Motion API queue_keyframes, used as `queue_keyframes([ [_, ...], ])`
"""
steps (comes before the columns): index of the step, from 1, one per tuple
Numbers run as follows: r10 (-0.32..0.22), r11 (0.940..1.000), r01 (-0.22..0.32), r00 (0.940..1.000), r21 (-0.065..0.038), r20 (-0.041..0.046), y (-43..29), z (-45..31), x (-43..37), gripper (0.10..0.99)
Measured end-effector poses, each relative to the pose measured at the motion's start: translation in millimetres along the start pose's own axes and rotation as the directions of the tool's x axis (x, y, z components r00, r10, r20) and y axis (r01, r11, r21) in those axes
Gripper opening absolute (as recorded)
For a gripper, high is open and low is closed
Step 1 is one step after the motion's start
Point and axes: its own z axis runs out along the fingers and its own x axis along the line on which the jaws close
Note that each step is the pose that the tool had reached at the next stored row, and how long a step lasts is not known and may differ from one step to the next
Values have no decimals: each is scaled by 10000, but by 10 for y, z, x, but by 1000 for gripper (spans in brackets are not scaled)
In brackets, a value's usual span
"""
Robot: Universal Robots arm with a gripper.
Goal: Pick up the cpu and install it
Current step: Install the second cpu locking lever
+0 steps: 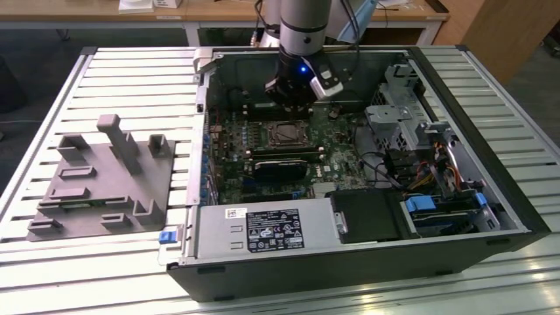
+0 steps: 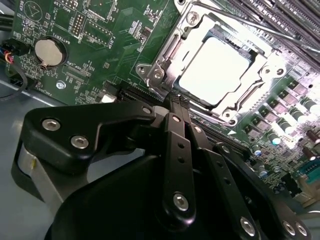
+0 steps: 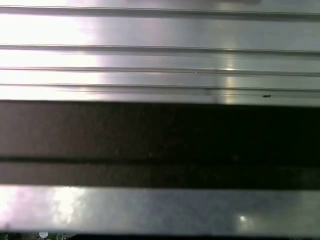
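Already seated: the cpu (image 2: 212, 70) lies in its socket (image 2: 220, 65), with the tool (image 2: 176, 102) hanging just above.
Its fingers meet tip to tip, gripping nothing. Judged risk: descending, those tips could strike the socket's metal frame or skew the chip, bending pins beneath. The cpu is a flat square, glaring pale silver, near the motherboard's (image 1: 262, 147) middle inside the computer case (image 1: 350, 262) on the table (image 1: 122, 72).

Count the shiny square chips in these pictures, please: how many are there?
1. The chip sits in the metal socket frame on the green board, near the gripper. The arm may hide others.
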Motion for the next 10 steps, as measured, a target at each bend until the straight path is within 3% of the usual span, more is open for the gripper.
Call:
queue_keyframes([
  [10, 0, 10000, 0, 10000, -1, 1, -62, -3, 0, 106],
])
